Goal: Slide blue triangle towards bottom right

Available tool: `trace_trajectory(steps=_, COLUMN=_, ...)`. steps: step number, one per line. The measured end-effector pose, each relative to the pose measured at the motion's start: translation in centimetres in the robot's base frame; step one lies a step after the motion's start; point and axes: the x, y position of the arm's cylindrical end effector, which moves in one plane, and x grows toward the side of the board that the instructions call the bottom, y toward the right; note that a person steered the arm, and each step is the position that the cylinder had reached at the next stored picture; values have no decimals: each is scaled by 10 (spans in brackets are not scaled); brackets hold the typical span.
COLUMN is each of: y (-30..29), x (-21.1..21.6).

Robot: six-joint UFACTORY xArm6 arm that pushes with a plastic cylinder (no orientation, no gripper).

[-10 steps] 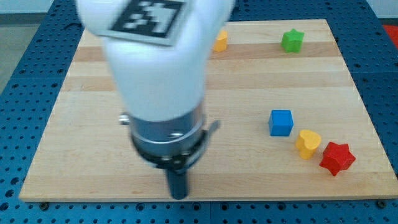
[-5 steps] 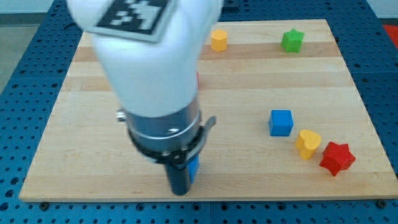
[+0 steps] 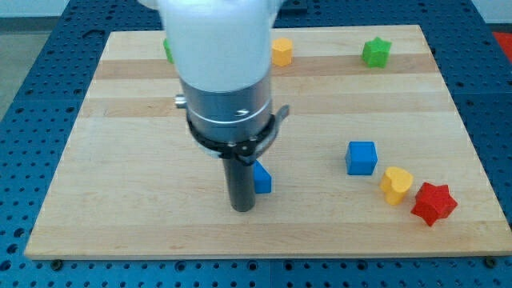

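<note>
The blue triangle [image 3: 262, 179] lies on the wooden board [image 3: 120, 200] near the view's middle, partly hidden behind my rod. My tip [image 3: 242, 208] rests on the board just to the left of and slightly below the triangle, touching or nearly touching its left side. The white and grey arm body hides the board above the triangle.
A blue cube [image 3: 362, 158], a yellow heart [image 3: 396, 185] and a red star [image 3: 434, 202] sit in a row at the lower right. A green star [image 3: 375, 53] and a yellow block [image 3: 282, 52] lie at the top. A green block [image 3: 169, 50] peeks out left of the arm.
The arm has moved up and to the right across the board. My tip has gone from the bottom edge to beside the blue triangle, which now shows more fully.
</note>
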Motion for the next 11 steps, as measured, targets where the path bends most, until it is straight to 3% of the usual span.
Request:
trace_trajectory(steps=4, y=-25, x=4)
trace_trajectory(steps=6, y=-26, x=-53)
trace_trajectory(steps=8, y=44, x=-61)
trace_trajectory(steps=9, y=32, x=-52)
trace_trajectory(steps=10, y=-33, x=-53)
trace_trajectory(steps=11, y=-56, x=-40)
